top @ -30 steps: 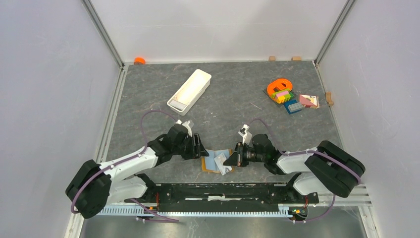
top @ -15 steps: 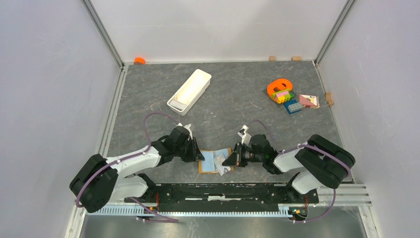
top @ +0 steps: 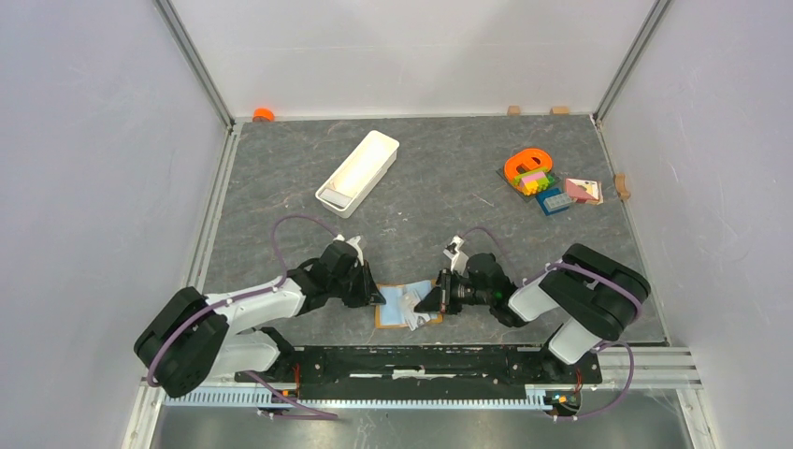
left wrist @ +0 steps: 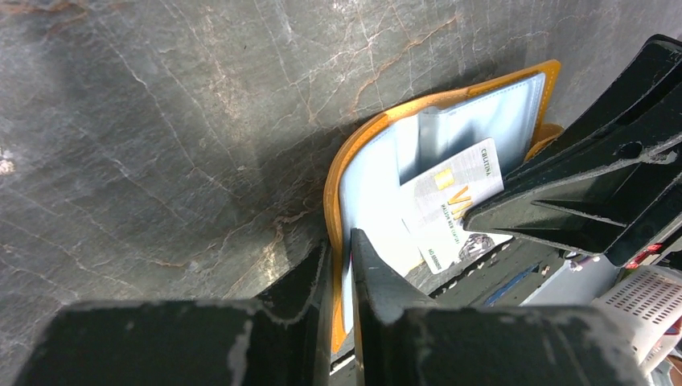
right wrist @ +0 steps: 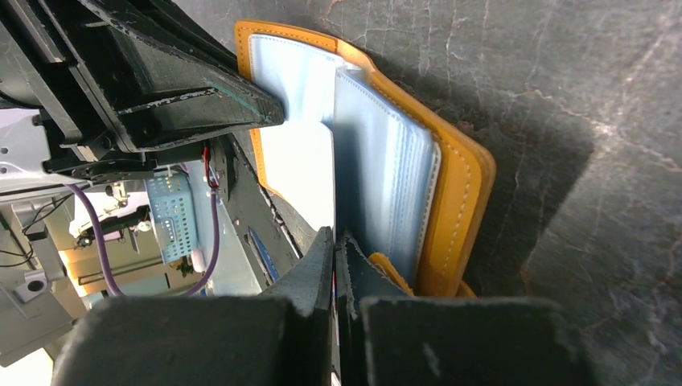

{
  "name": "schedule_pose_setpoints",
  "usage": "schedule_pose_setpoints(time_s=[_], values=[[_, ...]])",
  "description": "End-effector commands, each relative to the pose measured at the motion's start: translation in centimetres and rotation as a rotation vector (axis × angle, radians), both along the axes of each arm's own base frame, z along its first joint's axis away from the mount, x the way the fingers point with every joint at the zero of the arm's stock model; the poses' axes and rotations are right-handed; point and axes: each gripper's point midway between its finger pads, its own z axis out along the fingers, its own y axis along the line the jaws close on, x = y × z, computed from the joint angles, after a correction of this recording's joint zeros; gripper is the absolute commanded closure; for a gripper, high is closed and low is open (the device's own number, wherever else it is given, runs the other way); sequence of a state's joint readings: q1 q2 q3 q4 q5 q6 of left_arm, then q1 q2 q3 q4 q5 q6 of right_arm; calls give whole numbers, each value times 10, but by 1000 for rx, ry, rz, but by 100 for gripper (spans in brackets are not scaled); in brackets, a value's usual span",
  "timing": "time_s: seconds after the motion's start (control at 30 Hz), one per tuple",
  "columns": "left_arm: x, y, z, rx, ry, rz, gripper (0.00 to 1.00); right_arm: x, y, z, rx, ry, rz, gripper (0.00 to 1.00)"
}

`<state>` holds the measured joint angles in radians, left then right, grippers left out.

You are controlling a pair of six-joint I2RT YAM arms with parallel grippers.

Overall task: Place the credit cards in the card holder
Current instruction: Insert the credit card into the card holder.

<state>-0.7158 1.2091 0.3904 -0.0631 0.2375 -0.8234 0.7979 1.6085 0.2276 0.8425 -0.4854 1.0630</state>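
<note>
Holder [left wrist: 378,169], orange, lying open on table [top: 449,187] at the near edge, between both arms. Left gripper [left wrist: 339,245] pinching the edge of its cover. Right gripper [right wrist: 334,239] pressing fingers together beside the pockets, its tip covering a corner of the card [left wrist: 450,201]; possibly gripping the card, unclear.

grey marbled table [top: 439,178]: white tray [top: 358,171], open card holder [top: 393,307], toy pile [top: 547,182], orange cap [top: 263,114].
</note>
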Motion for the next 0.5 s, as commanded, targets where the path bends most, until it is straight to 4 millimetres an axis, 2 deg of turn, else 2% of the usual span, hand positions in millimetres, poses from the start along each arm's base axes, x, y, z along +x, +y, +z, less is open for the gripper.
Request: schedule_pose_setpoints(time_s=[0.0,0.33,0.47], values=[[-1,-5,-2,-28,0,-1,83,10,5,-4,-9,-22,-40,100],[1,-7,-1,-43,-5,6,84,22,5,-12,-36,-28,-124,100],[2,-9,2,-58,-11,9,84,24,11,-15,-39,-35,-128,100]])
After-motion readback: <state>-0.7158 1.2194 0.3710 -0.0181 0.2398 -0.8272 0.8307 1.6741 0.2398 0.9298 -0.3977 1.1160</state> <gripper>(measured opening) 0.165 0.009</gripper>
